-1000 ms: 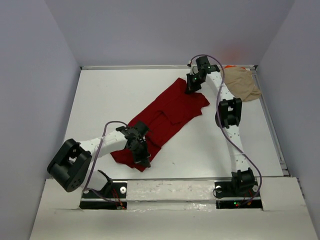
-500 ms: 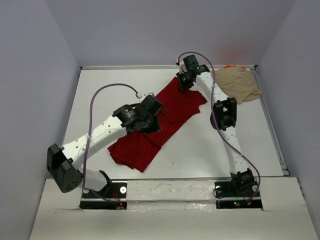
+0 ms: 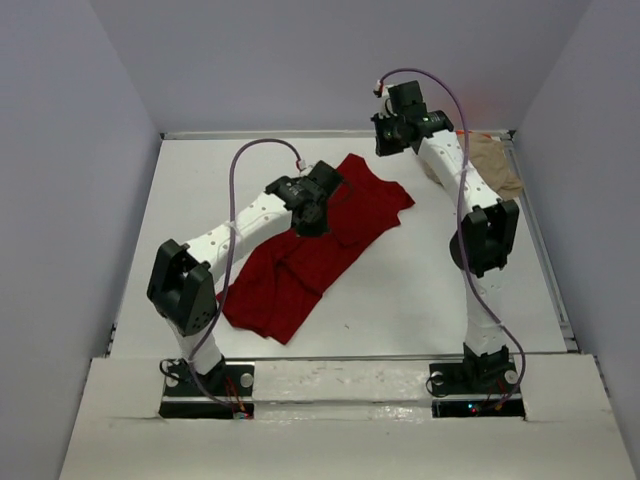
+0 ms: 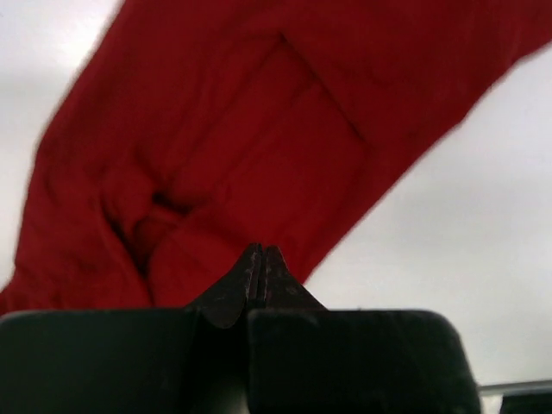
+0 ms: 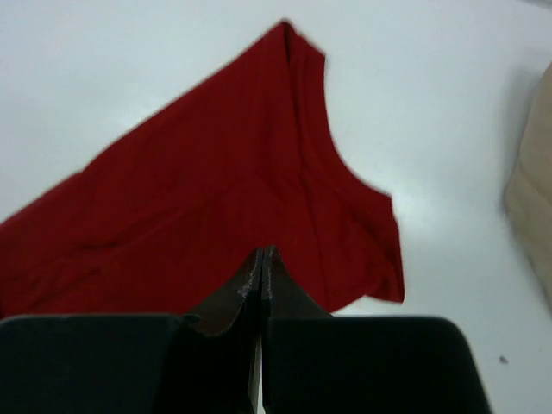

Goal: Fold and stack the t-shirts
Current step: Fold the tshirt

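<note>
The dark red t-shirt [image 3: 300, 270] lies diagonally mid-desk [image 3: 400, 300], only partly folded and kinda rumpled. The tan t-shirt [image 3: 498, 165] is bunched in the far right corner, well apart from it. The left end effector [image 4: 261, 254] sits over the red shirt's upper half, pinched shut with no cloth in it. The right end effector [image 5: 261, 254] is up above the far end near the collar, also shut and empty. Looks like the robot's between folds on the red one, with no stacking done yet. The next move probably needs both to open, drop onto an edge or hem and grab it, without dragging the layers that are folded over.
</note>
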